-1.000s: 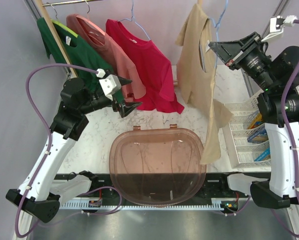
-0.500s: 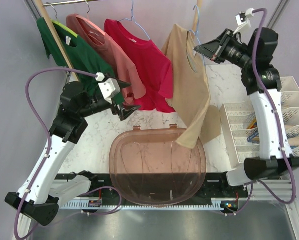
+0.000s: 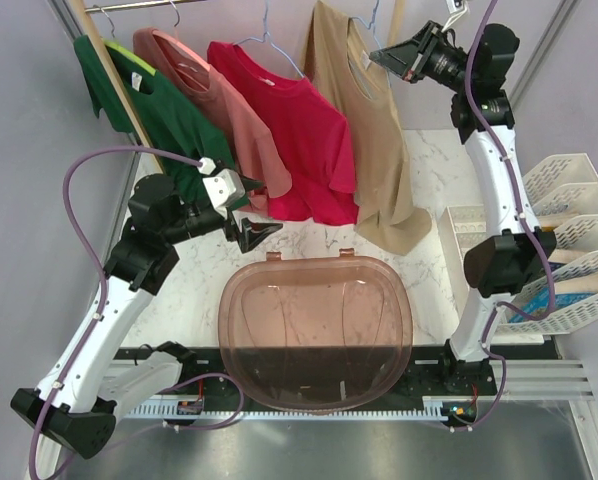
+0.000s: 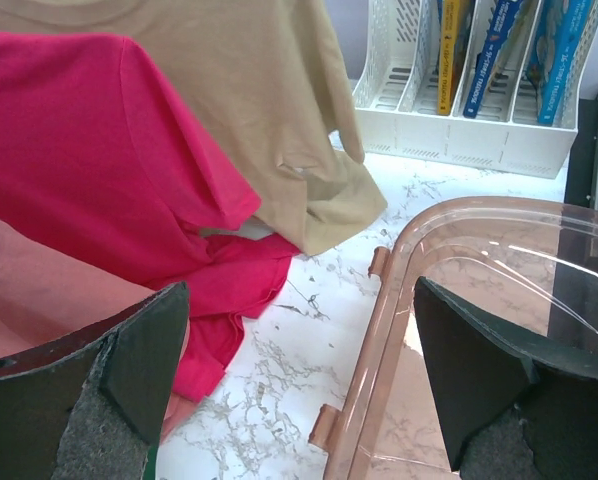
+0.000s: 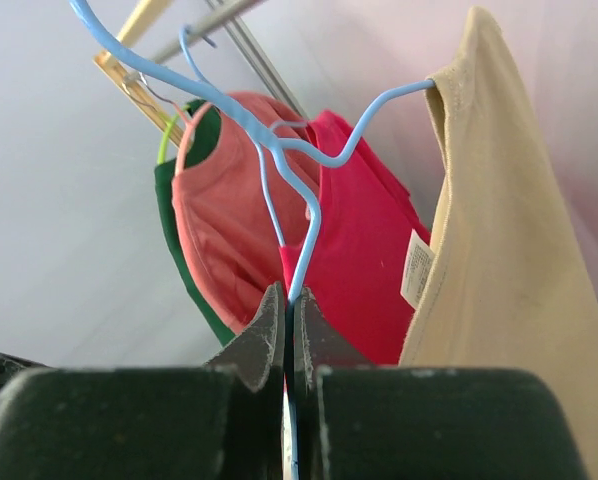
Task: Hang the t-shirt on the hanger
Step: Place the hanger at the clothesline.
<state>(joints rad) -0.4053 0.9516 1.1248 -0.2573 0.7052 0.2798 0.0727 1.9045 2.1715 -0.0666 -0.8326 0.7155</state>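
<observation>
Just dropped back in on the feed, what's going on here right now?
The right gripper is shut on the wire of the light-blue hanger, holding it high by the rail. The tan t-shirt is draped on it, hanging beside the red t-shirt. Whether the hook is over the rail cannot be told. The left gripper is open and holds nothing, well above the table near the clear brown tub.

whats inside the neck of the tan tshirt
The light-blue hanger enters the t-shirt at the collar, its wire pinched by the shut right gripper. Its shoulders inside the cloth are covered.
</observation>
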